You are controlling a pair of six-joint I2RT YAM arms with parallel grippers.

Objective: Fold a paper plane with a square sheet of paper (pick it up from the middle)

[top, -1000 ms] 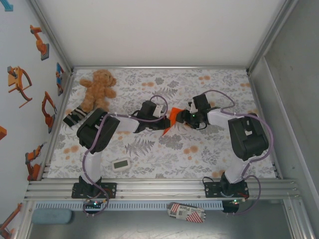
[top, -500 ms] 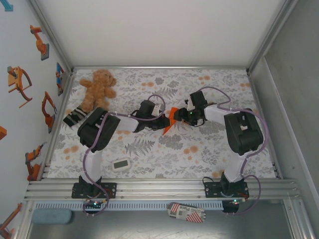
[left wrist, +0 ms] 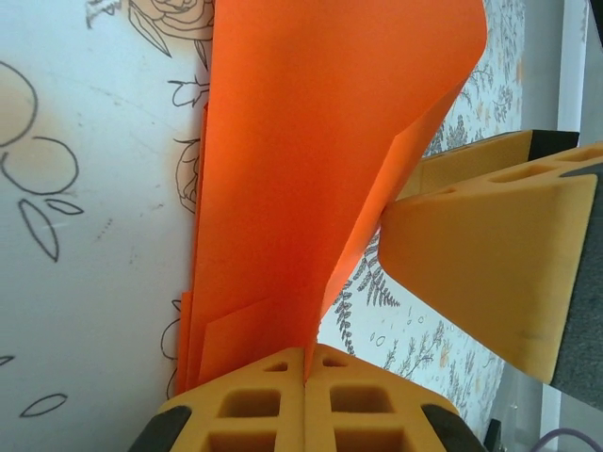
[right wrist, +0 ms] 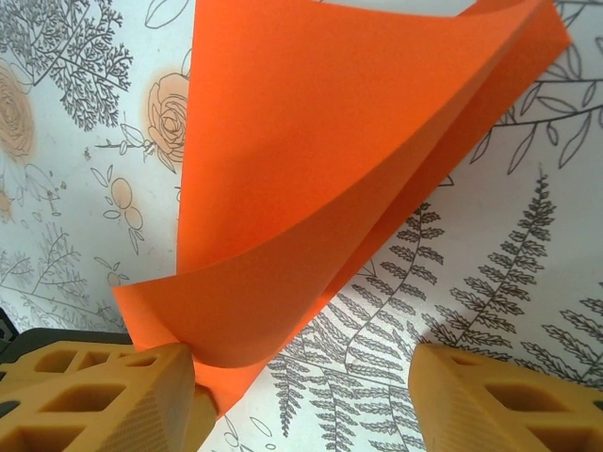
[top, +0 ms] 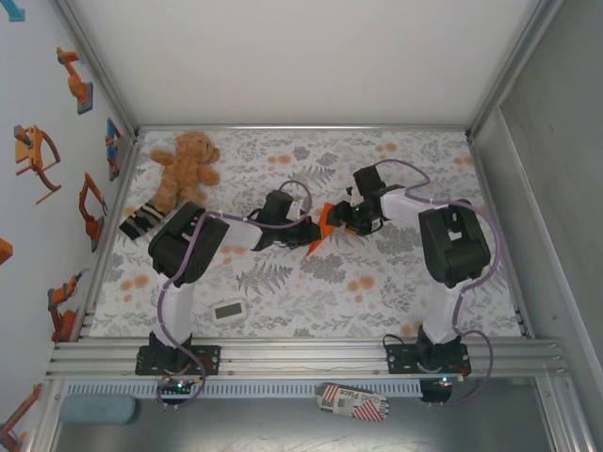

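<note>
Item: orange paper sheet (top: 323, 226), partly folded, mid-table between both grippers, one flap rising off the floral table (top: 283, 282).
Handling: thin, light and floppy; likely creases readily and tears if tugged.
Left gripper (left wrist: 306, 367): jaws pressed together, pinching the folded edge.
Right gripper (right wrist: 301, 377): jaws part open beside the raised flap.
Best hold: near the crease.
</note>
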